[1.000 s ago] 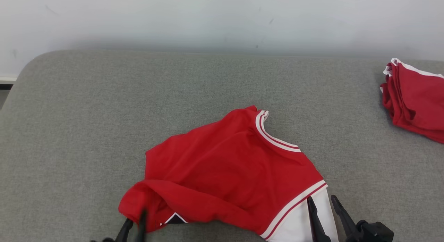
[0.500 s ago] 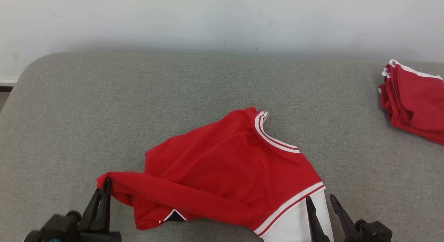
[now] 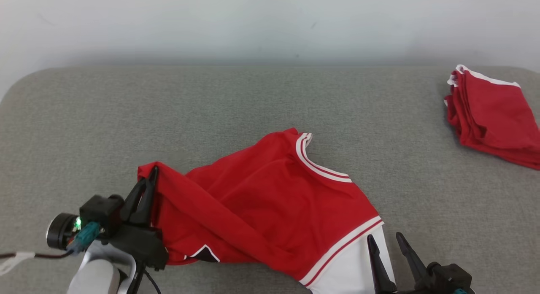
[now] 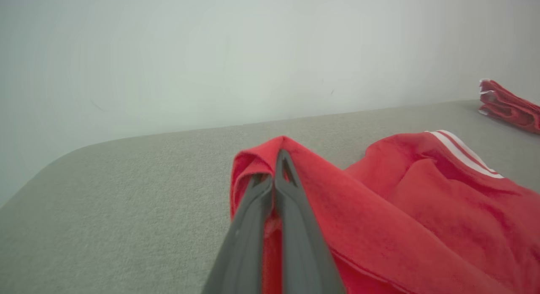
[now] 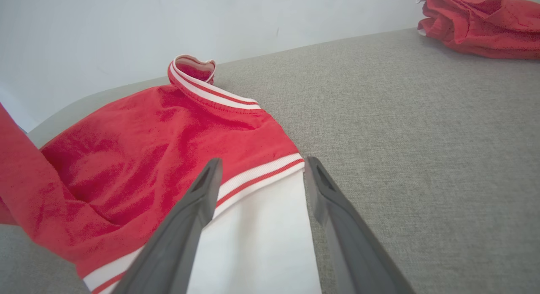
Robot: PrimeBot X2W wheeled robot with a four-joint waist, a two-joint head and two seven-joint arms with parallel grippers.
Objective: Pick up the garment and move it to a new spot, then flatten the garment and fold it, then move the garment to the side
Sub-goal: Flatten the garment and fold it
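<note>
1. Red varsity-style jacket (image 3: 274,188) lies crumpled at the centre front of the grey tabletop (image 3: 84,117).
2. Left hand (image 3: 152,172) is pinched tight on a raised red fold of it.
3. Right hand (image 3: 384,237) is spread wide and empty over the white sleeve (image 3: 358,273).
4. Stacked red garments (image 3: 489,117) sit far right.

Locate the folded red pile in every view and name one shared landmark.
Head view: folded red pile, right edge, upper half.
Left wrist view: folded red pile, right edge, above centre.
Right wrist view: folded red pile, top right corner.
Shared landmark: the garment's striped collar.
</note>
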